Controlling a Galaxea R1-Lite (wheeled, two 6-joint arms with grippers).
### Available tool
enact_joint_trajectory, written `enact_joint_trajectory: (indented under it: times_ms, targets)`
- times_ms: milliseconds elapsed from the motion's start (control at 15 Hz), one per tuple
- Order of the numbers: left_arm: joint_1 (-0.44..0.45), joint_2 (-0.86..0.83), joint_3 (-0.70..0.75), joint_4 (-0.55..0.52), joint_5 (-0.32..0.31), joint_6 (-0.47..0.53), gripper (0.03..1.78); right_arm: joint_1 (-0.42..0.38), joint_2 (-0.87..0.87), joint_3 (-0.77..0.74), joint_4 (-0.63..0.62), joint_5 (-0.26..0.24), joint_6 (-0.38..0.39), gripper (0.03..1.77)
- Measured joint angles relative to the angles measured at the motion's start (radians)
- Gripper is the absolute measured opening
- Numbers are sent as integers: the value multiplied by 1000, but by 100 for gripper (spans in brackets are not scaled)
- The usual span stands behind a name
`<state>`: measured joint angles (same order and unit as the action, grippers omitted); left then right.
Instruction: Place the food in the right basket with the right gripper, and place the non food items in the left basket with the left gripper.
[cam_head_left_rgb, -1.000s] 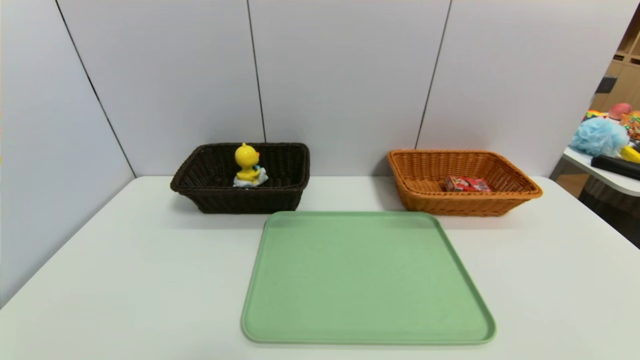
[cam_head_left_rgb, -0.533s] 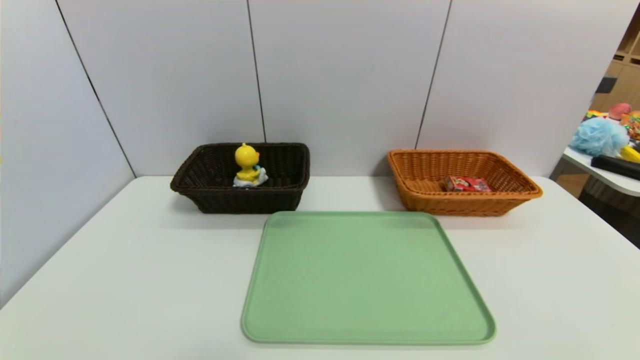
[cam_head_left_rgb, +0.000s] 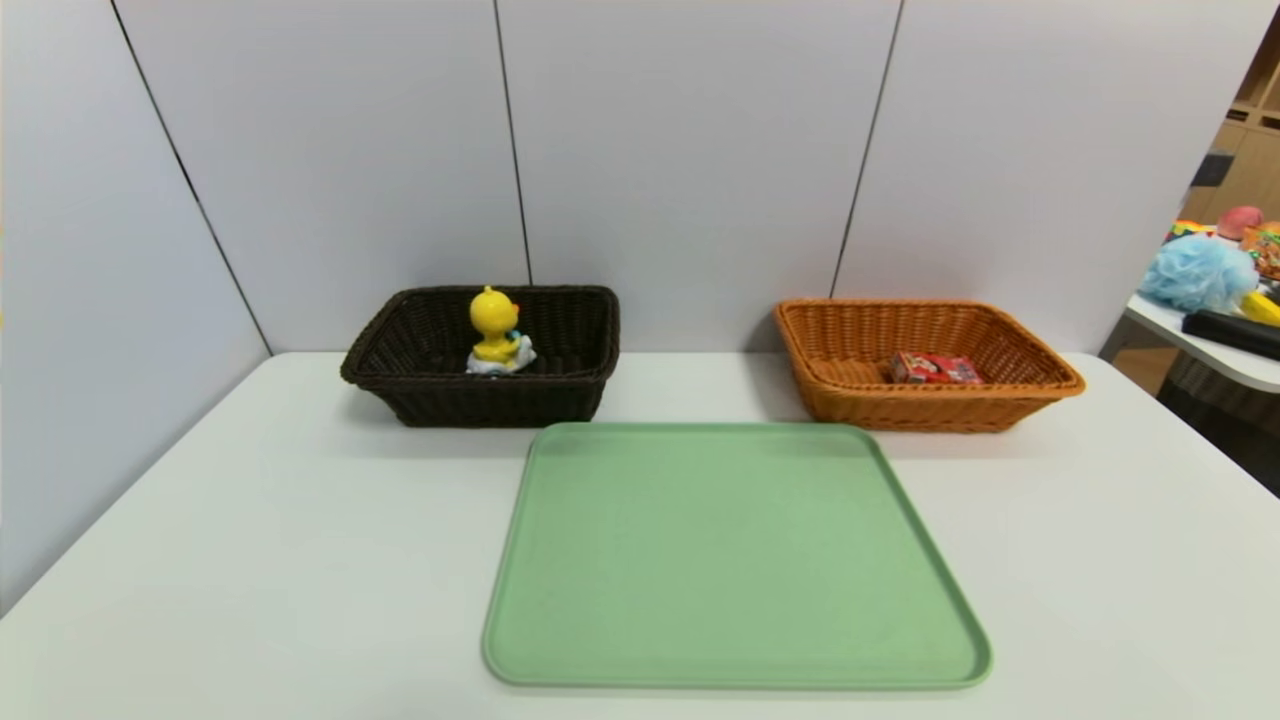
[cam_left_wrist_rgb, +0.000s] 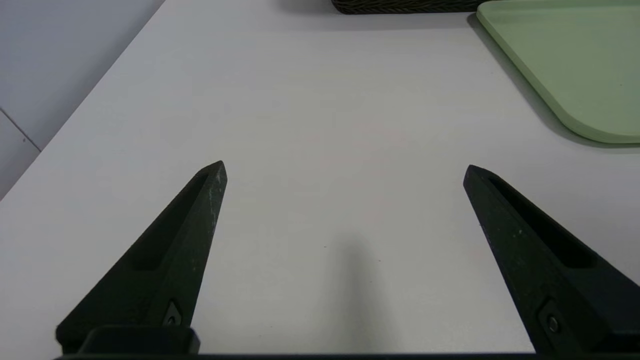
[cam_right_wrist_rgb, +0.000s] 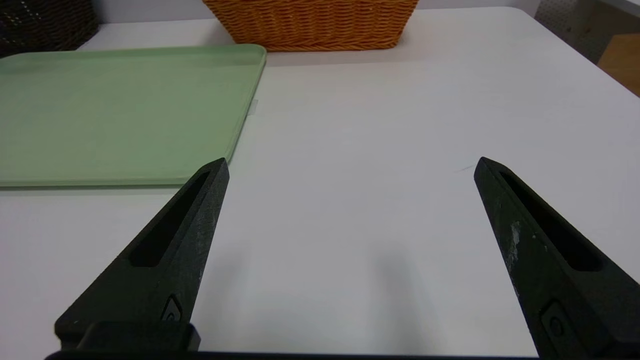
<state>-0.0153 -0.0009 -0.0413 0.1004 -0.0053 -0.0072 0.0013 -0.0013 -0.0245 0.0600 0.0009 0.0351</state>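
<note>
Lying flat, red snack box (cam_head_left_rgb: 935, 368) runs lengthwise across orange basket (cam_head_left_rgb: 1040, 385).

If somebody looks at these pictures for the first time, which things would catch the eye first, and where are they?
The large green tray lies bare in the middle of the white table. Behind it on the left, a yellow duck toy stands in the dark basket; on the right, a small red snack pack lies in the orange basket. Both end effectors, left and right, hang open over the table's near edge.
</note>
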Motion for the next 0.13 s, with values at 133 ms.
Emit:
enact_joint_trajectory:
  times_ms: [133]
  targets:
    - [0, 0, 0, 0, 0, 0, 169, 0, 0, 0, -1, 1, 3, 169]
